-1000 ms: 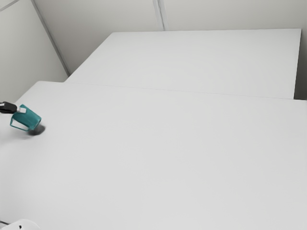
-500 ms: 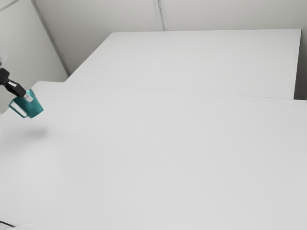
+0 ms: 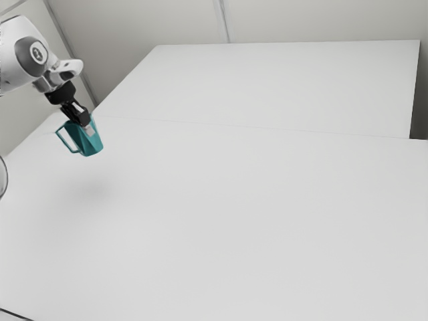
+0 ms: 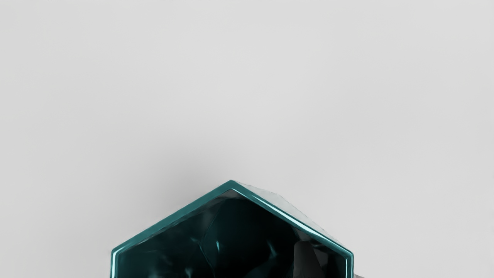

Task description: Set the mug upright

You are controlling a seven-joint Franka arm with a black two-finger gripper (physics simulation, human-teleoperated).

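Clamped on its wall, the end effector (image 3: 88, 128) holds the teal mug (image 3: 87, 144) above the worktop (image 3: 234, 221), farther toward the exterior view's right and less tilted than moments earlier; levelling and lowering likely remain.

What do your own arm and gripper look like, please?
My arm is white and rounded, with a dark grey disc bearing a pale round symbol and silvery grey parts beyond it. My gripper is black, with two fingers, pale towards the tips.
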